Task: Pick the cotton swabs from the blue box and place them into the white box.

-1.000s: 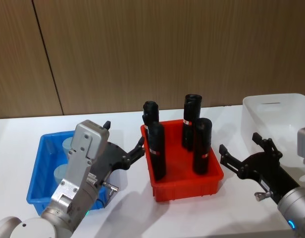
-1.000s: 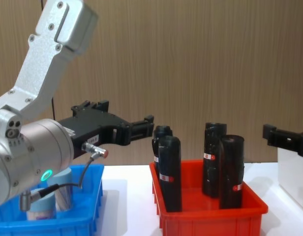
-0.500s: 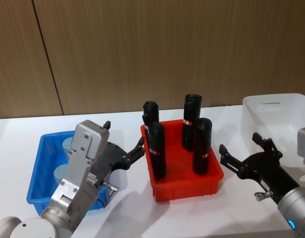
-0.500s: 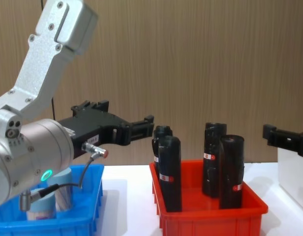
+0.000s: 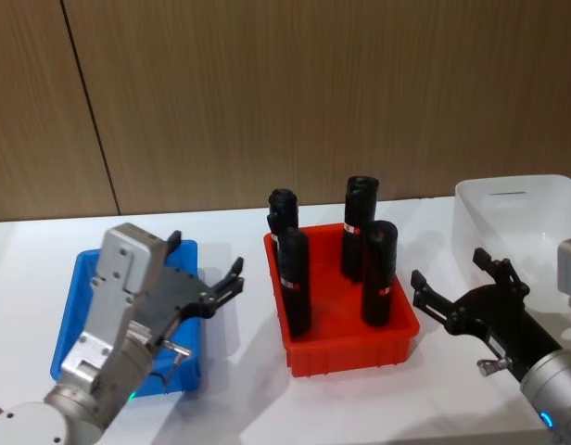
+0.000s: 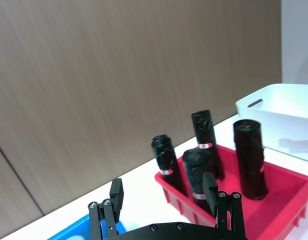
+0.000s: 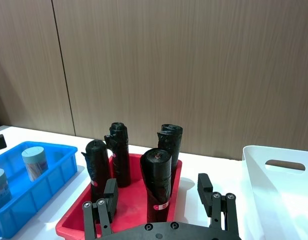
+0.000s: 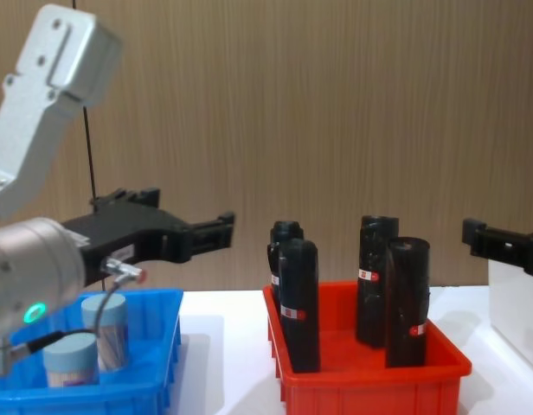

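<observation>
The left gripper (image 5: 204, 257) hangs above the blue box (image 8: 119, 393). Its jaws are spread wide and hold nothing, and they point toward the red bin (image 5: 350, 348). The cotton swabs (image 8: 102, 333) stand in that blue box as two clear jars with pale lids, upright and close together. They are below the jaws and back toward the wrist, not between the fingers. From the right wrist camera both jars show against the box's far wall, each on the box floor. The left fingertips (image 6: 115, 190) reach out past the box's wall on the bin side and touch neither the box nor the jars.

Ahead of the left jaws, the red bin holds four black bottles (image 5: 378, 273), all upright, two toward its front and two toward its back.

The right gripper (image 5: 448, 265) hovers over the white table (image 5: 341, 408) with its jaws also parted and empty. The red bin lies just off their left side and the white box (image 5: 517, 209) off their right side. In the right wrist view the nearest black bottle stands straight ahead between the two fingers but well beyond their tips. The white box shows one handle slot in its end wall, and no jar is visible inside it.
</observation>
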